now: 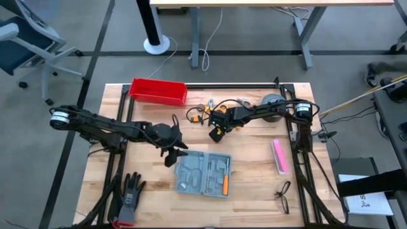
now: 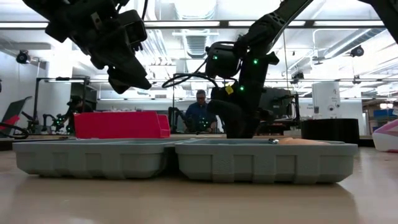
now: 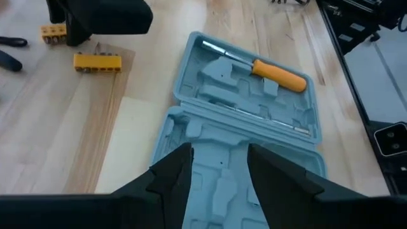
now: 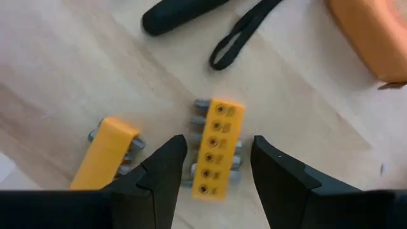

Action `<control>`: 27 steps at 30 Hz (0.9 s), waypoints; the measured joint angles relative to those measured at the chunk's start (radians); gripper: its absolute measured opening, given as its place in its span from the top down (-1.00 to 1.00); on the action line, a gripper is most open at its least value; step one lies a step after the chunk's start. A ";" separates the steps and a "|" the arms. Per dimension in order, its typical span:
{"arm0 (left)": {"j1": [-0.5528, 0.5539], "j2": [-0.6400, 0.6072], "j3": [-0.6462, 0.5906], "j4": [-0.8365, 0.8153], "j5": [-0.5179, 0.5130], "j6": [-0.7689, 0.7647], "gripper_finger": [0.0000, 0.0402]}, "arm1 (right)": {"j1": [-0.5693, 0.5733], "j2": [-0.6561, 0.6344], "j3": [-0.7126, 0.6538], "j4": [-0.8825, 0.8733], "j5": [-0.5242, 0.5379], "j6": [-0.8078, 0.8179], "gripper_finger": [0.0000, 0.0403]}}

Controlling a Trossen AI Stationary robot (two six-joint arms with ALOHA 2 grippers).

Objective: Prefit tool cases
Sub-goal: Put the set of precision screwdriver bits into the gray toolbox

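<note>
Right gripper (image 4: 213,159) over yellow bit holder (image 4: 216,147), jaws open astride its long axis, gripping nothing. Left gripper (image 3: 219,166) jaws open, empty, above open tool case (image 1: 203,173).

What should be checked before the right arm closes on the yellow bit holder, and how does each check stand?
1. Tool case lies open and flat on the table: ok.
2. Right end effector open, one finger on each side of the yellow bit holder: ok.
3. Second yellow bit holder lies outside the fingers: ok.
4. Black strap lies clear of the fingers: ok.
5. Left end effector open, holding nothing, above the case: ok.
6. Orange-handled screwdriver is already seated in the case: ok.
</note>
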State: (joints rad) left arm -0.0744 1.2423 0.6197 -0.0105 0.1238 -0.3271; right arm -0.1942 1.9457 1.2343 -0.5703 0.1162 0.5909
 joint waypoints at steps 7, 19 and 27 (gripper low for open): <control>-0.005 0.000 0.000 0.000 0.003 0.003 0.25 | 0.027 -0.001 -0.002 -0.001 0.034 -0.012 0.23; -0.006 0.000 0.001 0.000 0.003 0.000 0.22 | 0.029 -0.004 -0.002 0.004 0.041 -0.057 0.74; -0.006 0.000 0.001 -0.007 0.004 0.000 0.22 | 0.050 -0.044 -0.004 -0.016 0.033 -0.073 0.80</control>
State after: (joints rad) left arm -0.0799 1.2423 0.6209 -0.0180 0.1280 -0.3269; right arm -0.1440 1.9015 1.2301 -0.5862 0.1496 0.5178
